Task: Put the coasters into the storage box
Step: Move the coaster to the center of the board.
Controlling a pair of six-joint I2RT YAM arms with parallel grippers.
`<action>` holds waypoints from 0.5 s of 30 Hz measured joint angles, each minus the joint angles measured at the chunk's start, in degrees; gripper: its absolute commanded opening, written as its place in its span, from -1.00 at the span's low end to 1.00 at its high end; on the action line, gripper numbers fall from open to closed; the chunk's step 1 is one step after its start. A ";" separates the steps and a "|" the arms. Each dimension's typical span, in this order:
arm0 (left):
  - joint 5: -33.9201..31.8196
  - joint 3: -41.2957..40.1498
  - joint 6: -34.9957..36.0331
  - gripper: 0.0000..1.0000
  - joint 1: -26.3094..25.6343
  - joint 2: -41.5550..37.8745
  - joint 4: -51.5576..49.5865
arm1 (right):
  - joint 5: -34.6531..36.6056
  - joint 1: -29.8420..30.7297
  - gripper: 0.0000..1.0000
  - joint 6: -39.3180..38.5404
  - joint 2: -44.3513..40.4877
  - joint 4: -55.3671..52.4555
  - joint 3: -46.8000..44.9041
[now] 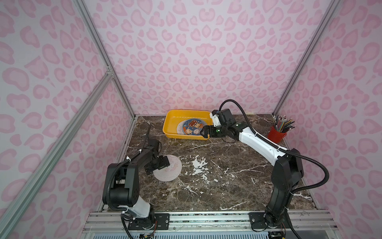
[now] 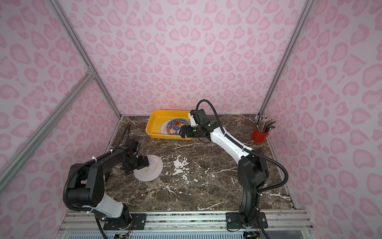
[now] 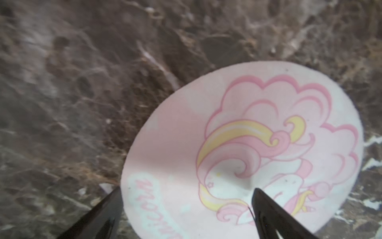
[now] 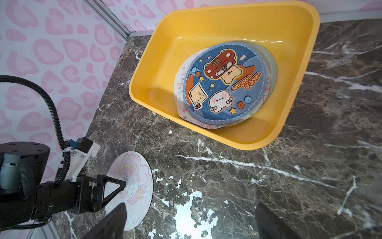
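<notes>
Count: one yellow storage box [image 1: 170, 121], one red pencil cup [image 1: 276, 134], two arms. Coasters: one pink unicorn coaster [image 1: 172, 170] lies alone on the marble table [image 1: 227, 186]. In the box is a pile topped by one blue coaster [image 4: 225, 80], with rims of at least three pale coasters [image 4: 179, 87] showing under it; the pile's exact tally cannot be told. Reading the table as a clock, 12 at the back wall and 6 at the arm bases: box at 12, a shade toward 11, close to the wall; pencil cup out at 2; unicorn coaster near 9. Box sits flat, mouth up, long axis roughly along the 9–3 line. The pile lies about its middle; the 9 o'clock end shows bare yellow floor. Discs are round, so no long axis; the two whose faces show lie print up. Left gripper [image 3: 187, 188]: jaws spread wide, gripping nothing; one fingertip [image 3: 258, 194] bears on the unicorn coaster's printed face, its mate stands off the disc's rim over bare marble. Right gripper [image 4: 190, 205]: jaws wide, empty, at the box's near corner on the 3 o'clock end in both top views. It does not touch the rim.
</notes>
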 measured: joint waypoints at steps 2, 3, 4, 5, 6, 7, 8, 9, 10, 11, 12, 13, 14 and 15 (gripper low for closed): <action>0.66 0.96 -0.02 0.97 -2.25 0.79 -0.22 | -0.04 0.00 0.96 0.02 -0.28 0.15 -0.70; 0.90 1.40 -0.02 0.97 -3.26 1.16 -0.24 | -0.07 0.00 0.96 0.02 -0.42 0.35 -1.05; 1.09 1.86 -0.02 0.97 -4.35 1.55 -0.35 | -0.09 0.00 0.96 0.02 -0.55 0.55 -1.46; 1.11 2.36 -0.02 0.97 -5.44 1.97 -0.50 | -0.20 0.00 0.96 0.02 -0.68 0.87 -1.97; 1.20 2.84 -0.02 0.97 -6.38 2.38 -0.66 | -0.33 0.02 0.96 0.07 -0.79 0.98 -2.43; 1.40 3.50 -0.04 0.97 -7.45 2.86 -0.76 | -0.44 0.02 0.96 0.20 -1.03 1.11 -3.04; 1.53 4.17 -0.04 0.97 -8.61 3.41 -0.96 | -0.46 0.09 0.96 0.52 -1.27 1.16 -3.61; 1.64 4.79 -0.07 0.97 -9.60 3.87 -1.05 | -0.48 0.15 0.96 0.61 -1.49 1.27 -4.17; 1.57 5.44 -0.04 0.97 -10.73 4.37 -1.16 | -0.55 0.17 0.96 0.61 -1.66 1.33 -4.74; 1.79 6.19 -0.07 0.97 -11.80 4.94 -1.42 | -0.66 0.20 0.96 0.63 -1.81 1.38 -5.31; 1.99 6.86 -0.07 0.97 -12.81 5.44 -1.57 | -0.79 0.26 0.96 0.63 -1.92 1.46 -5.81; 2.29 7.63 -0.07 0.97 -13.99 5.95 -1.66 | -0.92 0.31 0.96 0.63 -1.99 1.53 -6.29; 2.56 8.48 -0.07 0.97 -15.19 6.51 -1.92 | -1.01 0.46 0.96 0.63 -2.14 1.73 -6.82; 2.80 9.11 -0.13 0.97 -16.17 6.82 -2.05 | -1.22 0.57 0.96 0.68 -2.29 1.88 -7.39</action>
